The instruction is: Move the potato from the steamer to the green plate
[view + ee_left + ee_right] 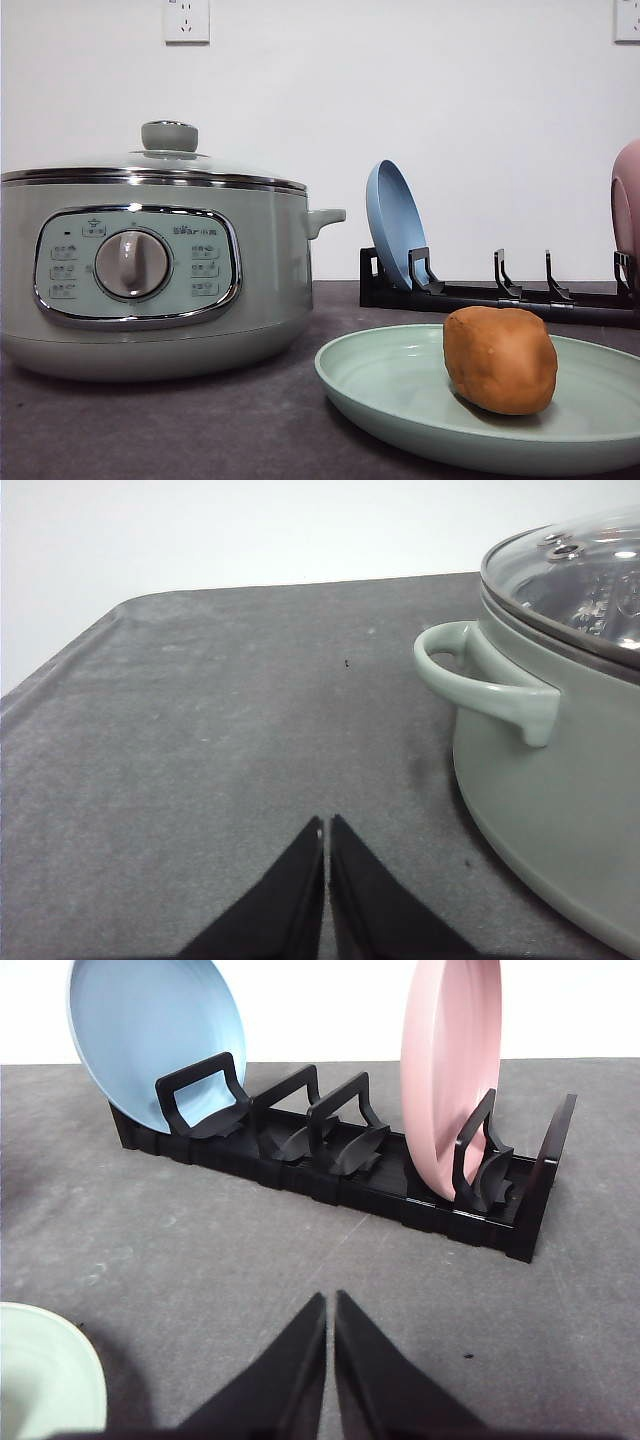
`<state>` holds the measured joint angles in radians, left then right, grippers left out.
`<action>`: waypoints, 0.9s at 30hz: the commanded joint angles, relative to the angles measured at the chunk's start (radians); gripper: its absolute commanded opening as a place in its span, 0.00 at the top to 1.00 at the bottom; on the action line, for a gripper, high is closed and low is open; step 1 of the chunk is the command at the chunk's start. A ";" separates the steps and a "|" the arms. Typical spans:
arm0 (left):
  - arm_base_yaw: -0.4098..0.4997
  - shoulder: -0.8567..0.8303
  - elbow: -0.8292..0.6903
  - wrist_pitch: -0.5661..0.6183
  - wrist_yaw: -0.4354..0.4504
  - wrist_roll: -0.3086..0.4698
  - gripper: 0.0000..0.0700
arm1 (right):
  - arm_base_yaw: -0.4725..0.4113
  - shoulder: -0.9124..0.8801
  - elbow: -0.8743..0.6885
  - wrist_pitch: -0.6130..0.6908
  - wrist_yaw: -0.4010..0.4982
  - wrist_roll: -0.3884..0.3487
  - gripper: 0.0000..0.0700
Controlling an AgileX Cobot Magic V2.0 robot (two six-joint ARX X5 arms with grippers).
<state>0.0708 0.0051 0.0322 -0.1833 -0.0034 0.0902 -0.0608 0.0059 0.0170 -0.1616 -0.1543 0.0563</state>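
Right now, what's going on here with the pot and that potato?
Nothing is being handled at this moment. The lumpy orange-brown potato already sits on the shallow pale mint-green plate, beside the round sage-green steamer, whose glass lid is on. The left tool and right tool are both shut and empty above the dark grey table.

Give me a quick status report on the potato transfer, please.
Left claw shut, empty, beside steamer. Right claw shut, empty, facing plate rack. Potato on green plate. Steamer lid on.
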 commanded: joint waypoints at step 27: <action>0.000 -0.002 -0.020 -0.005 -0.002 -0.005 1.00 | -0.002 -0.002 -0.006 0.004 -0.002 -0.004 1.00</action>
<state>0.0708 0.0051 0.0322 -0.1833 -0.0034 0.0902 -0.0608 0.0061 0.0170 -0.1616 -0.1543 0.0563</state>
